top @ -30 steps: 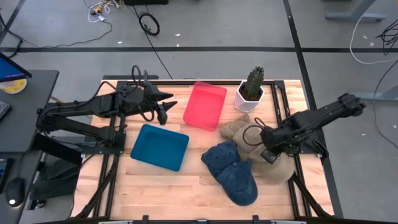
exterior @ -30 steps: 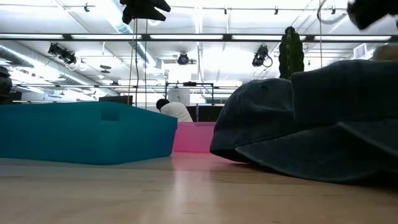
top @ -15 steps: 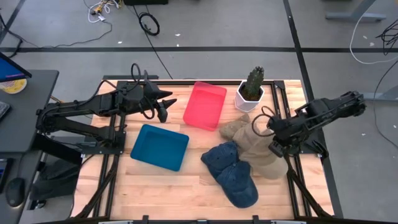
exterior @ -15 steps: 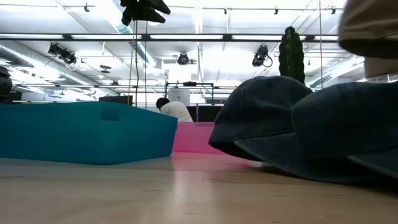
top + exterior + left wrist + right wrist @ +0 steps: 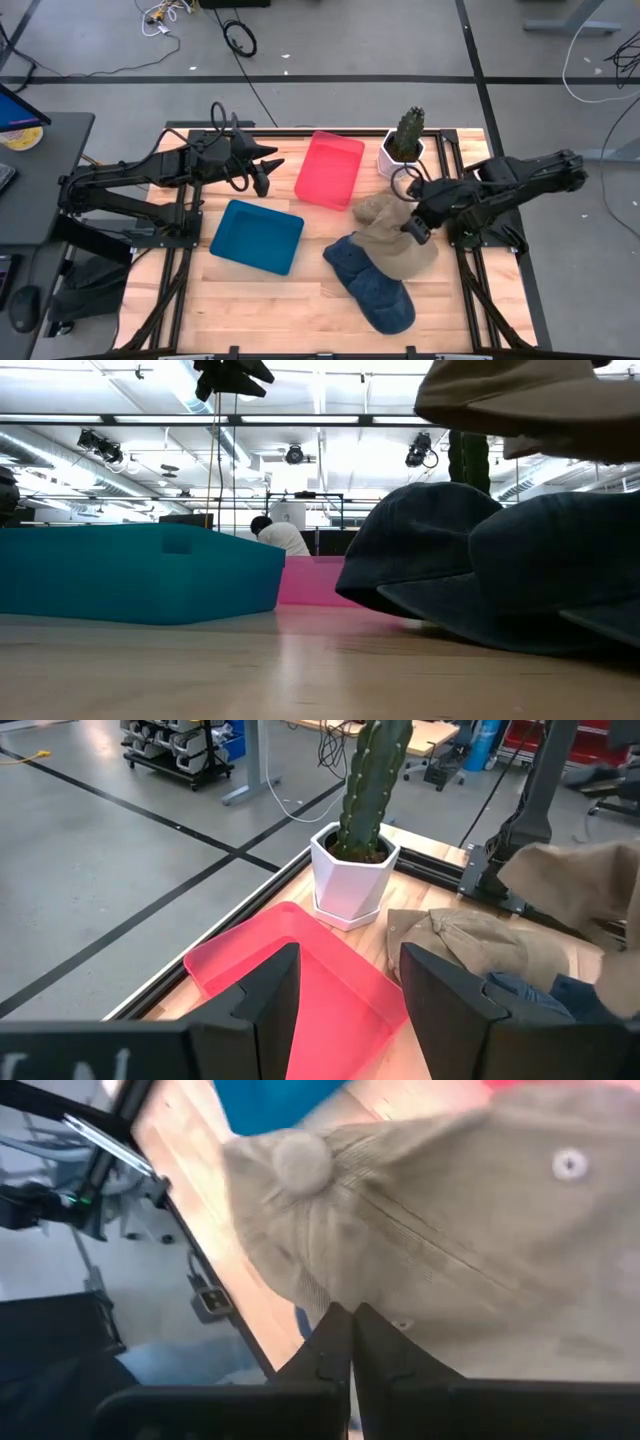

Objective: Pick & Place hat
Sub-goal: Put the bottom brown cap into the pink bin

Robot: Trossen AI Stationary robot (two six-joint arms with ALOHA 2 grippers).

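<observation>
A tan hat [image 5: 398, 248] hangs at my right gripper [image 5: 416, 226], above two dark blue hats [image 5: 375, 282] that lie on the table. In the low view the tan hat [image 5: 530, 405] floats over the blue hats [image 5: 480, 560]. The right wrist view shows its crown and top button [image 5: 300, 1160] just past my shut right gripper [image 5: 342, 1342]. A second tan hat [image 5: 376, 207] lies by the red tray [image 5: 330, 168]. My left gripper [image 5: 262, 172] waits open above the table's far left, its fingers [image 5: 285, 990] apart. My right gripper pinches the tan hat's crown cloth [image 5: 345, 1308] between its two shut fingers, some way from the top button. It comes from above, slanting in from the table's right. The hat is lifted clear of the table and hangs below the fingers.
A blue tray [image 5: 257, 236] sits left of the blue hats, the red tray behind it. A potted cactus [image 5: 403, 140] stands at the far edge, close to my right arm. Bare wood shows along the near edge [image 5: 290, 310].
My right gripper has risen and moved toward the table's left, staying shut on the tan hat. The hat has left the table's right side, lifted clear, and now hangs over the blue hats. The blue hats, earlier in full view from above, are now partly hidden.
</observation>
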